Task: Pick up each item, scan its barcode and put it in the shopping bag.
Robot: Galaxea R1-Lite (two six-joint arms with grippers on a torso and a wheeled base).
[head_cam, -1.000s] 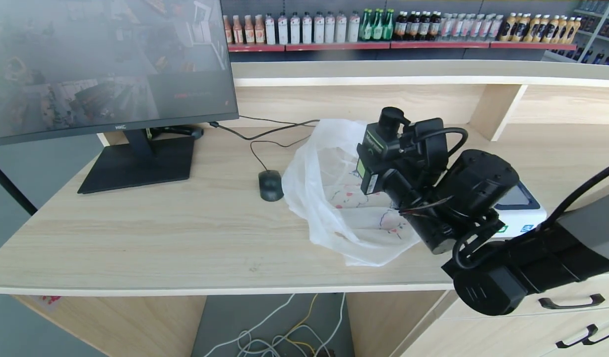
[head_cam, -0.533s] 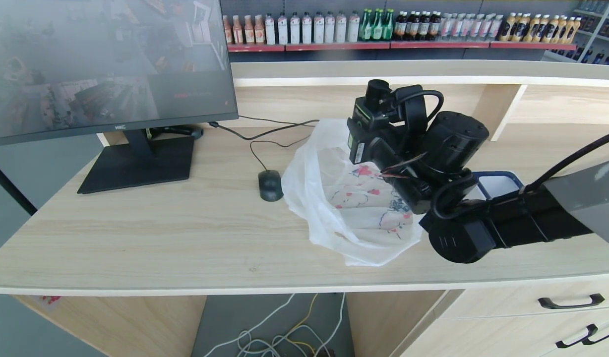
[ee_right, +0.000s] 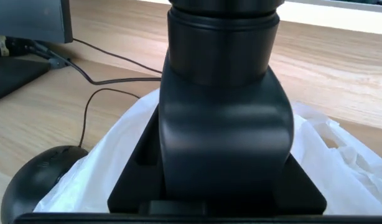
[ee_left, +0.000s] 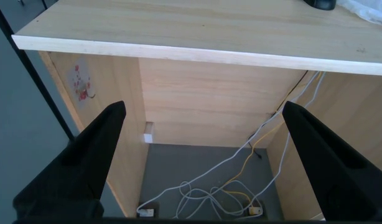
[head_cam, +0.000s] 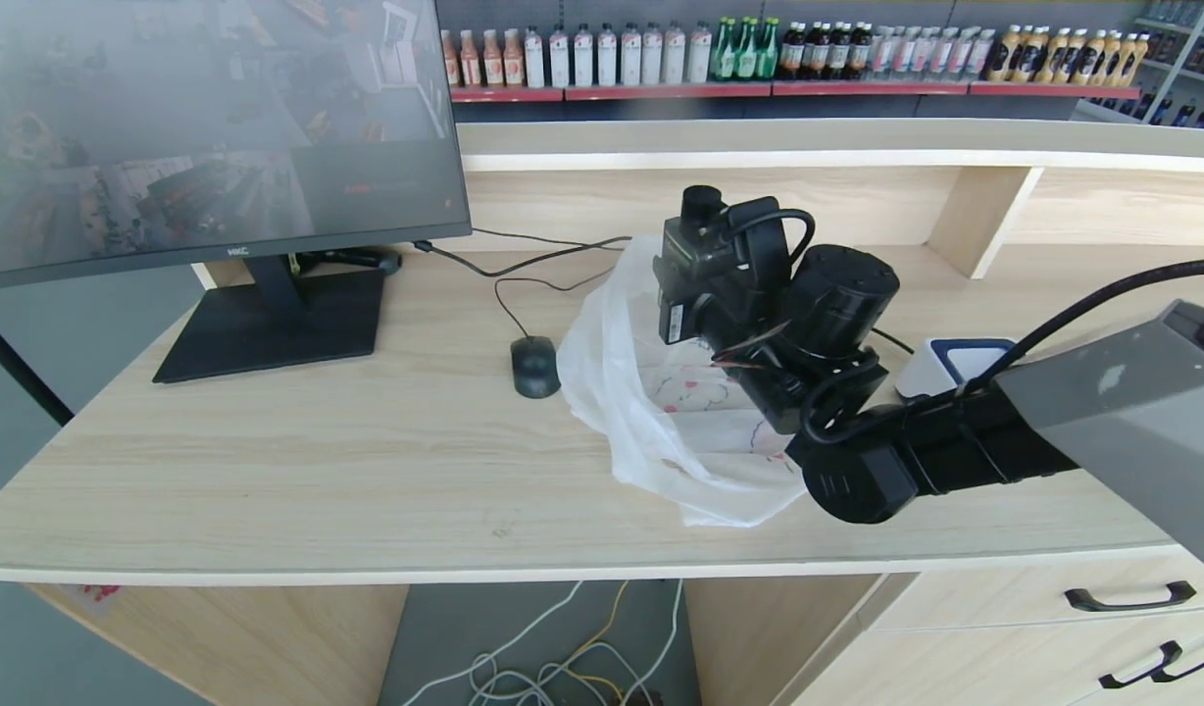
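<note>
Translucent white plastic shopping bag [head_cam: 602, 392] lies slumped on the pale wood counter [head_cam: 318, 461], just beside the white, blue-rimmed barcode scanner [head_cam: 940, 365]. Black right arm [head_cam: 827, 294] hangs over the bag's mouth. Right gripper: partly closed, most likely clamped on an item. Red-and-blue print [head_cam: 700, 402] shows through the plastic, so probably something is already bagged, or it may be the bag's own pattern. Left gripper [ee_left: 203, 162] is spread wide and empty just past the counter edge. Items remaining: cannot judge.
</note>
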